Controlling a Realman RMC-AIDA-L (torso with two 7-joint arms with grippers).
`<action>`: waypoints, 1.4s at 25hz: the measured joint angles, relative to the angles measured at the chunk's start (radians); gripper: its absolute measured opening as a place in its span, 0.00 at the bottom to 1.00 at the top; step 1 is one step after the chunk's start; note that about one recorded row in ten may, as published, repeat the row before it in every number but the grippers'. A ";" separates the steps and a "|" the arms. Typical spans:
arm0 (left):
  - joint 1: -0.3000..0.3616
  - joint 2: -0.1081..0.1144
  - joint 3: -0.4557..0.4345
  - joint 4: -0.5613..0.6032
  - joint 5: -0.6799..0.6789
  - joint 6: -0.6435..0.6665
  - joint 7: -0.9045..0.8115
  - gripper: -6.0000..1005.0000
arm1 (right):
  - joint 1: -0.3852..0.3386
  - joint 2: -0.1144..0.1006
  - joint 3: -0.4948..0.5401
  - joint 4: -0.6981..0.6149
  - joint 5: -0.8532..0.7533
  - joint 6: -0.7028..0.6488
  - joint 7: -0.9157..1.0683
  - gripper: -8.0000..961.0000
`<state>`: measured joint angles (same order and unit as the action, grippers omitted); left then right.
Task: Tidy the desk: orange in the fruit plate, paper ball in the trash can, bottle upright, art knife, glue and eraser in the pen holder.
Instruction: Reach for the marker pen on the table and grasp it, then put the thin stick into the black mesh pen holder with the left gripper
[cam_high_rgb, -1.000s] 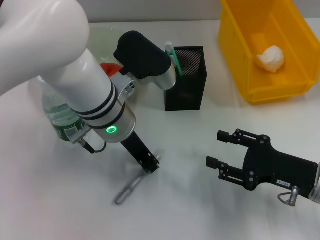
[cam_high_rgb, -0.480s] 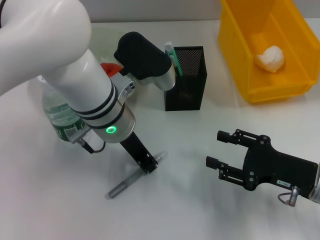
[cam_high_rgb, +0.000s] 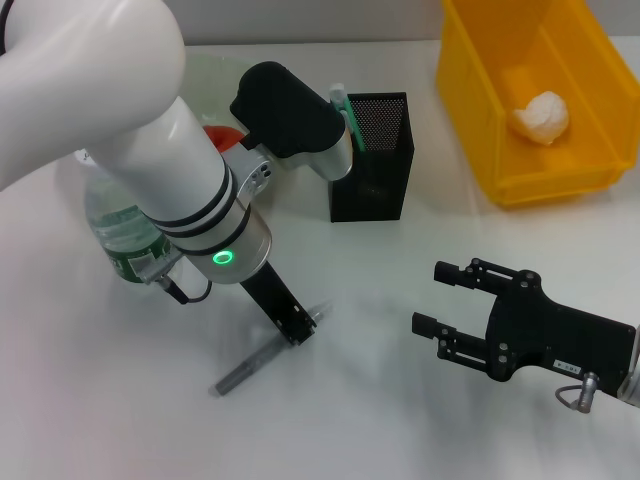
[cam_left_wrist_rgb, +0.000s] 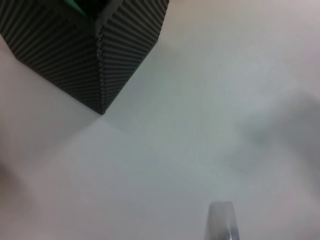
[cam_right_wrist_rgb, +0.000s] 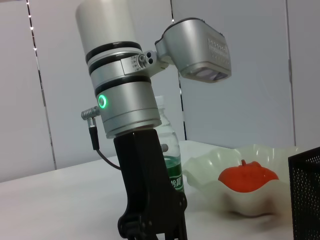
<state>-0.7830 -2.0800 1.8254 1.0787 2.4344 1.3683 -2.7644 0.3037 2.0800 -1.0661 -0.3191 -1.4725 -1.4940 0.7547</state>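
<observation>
Head view: left gripper (cam_high_rgb: 300, 330) is down on the plain white desk (cam_high_rgb: 120, 400), at the upper end of the slim grey translucent glue stick (cam_high_rgb: 245, 369), which lies flat. Can't tell whether its fingers pinch it yet. Right gripper (cam_high_rgb: 440, 300) hovers well to the right, fingers spread, empty. Crumpled white paper ball (cam_high_rgb: 541, 117) sits in the bright yellow plastic trash can (cam_high_rgb: 480, 120); mint-green art knife (cam_high_rgb: 343, 112) stands in the tall black mesh pen holder (cam_high_rgb: 372, 155).

Left wrist view: glue tip (cam_left_wrist_rgb: 222, 222) shows, pen holder (cam_left_wrist_rgb: 100, 55) beyond.

Right wrist view: clear water bottle (cam_right_wrist_rgb: 170, 150) upright; red-orange fruit (cam_right_wrist_rgb: 248, 177) in the wavy pale-green fruit plate (cam_right_wrist_rgb: 210, 167).

Step, prob.: glue pickup. Next: lift, carry to pen holder.
</observation>
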 joint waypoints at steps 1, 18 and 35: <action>0.000 0.000 0.000 -0.002 0.000 0.000 0.000 0.23 | 0.000 0.000 0.000 0.000 0.000 0.000 0.000 0.70; -0.003 0.000 0.010 -0.011 0.000 -0.001 0.012 0.19 | 0.000 0.000 0.000 0.000 0.000 0.000 0.001 0.70; 0.044 0.002 -0.011 0.229 -0.012 0.009 0.038 0.16 | -0.013 0.000 0.012 0.008 0.007 0.000 -0.001 0.70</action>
<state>-0.7394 -2.0780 1.8142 1.3081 2.4226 1.3770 -2.7269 0.2905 2.0800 -1.0546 -0.3111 -1.4651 -1.4941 0.7541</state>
